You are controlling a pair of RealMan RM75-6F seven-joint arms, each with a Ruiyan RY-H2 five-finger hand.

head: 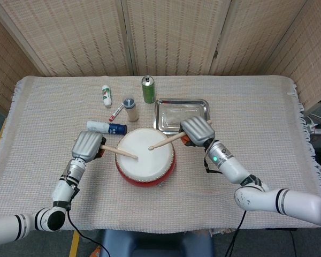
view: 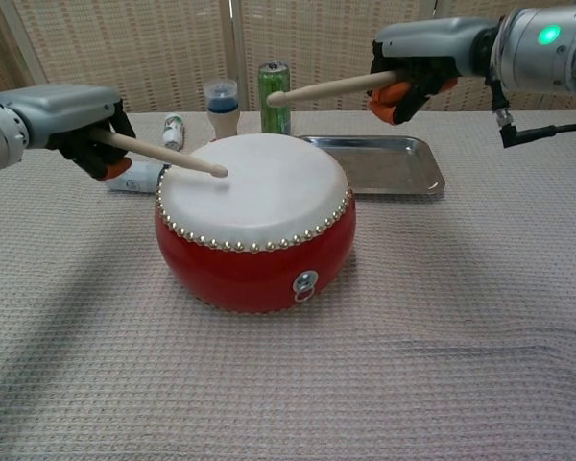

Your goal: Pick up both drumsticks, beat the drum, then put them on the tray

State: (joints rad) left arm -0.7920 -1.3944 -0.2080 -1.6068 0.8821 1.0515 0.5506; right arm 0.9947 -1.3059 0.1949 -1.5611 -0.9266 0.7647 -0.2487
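Note:
A red drum [head: 145,158] [view: 255,226] with a white skin stands at the table's front middle. My left hand [head: 88,145] [view: 72,120] grips a wooden drumstick [head: 119,151] [view: 163,154] at the drum's left side; its tip hangs just above the skin's left part. My right hand [head: 197,131] [view: 418,58] grips the other drumstick [head: 166,141] [view: 331,87], raised well above the skin and pointing left. The steel tray [head: 181,114] [view: 382,164] lies behind the drum on the right, with nothing in it.
Behind the drum stand a green can [head: 148,89] [view: 276,98] and a small white bottle with a blue cap [head: 130,108] [view: 222,108]. A blue-and-white tube [head: 106,127] lies left of the drum, with a white bottle [head: 106,95] and a marker [head: 116,112] further back.

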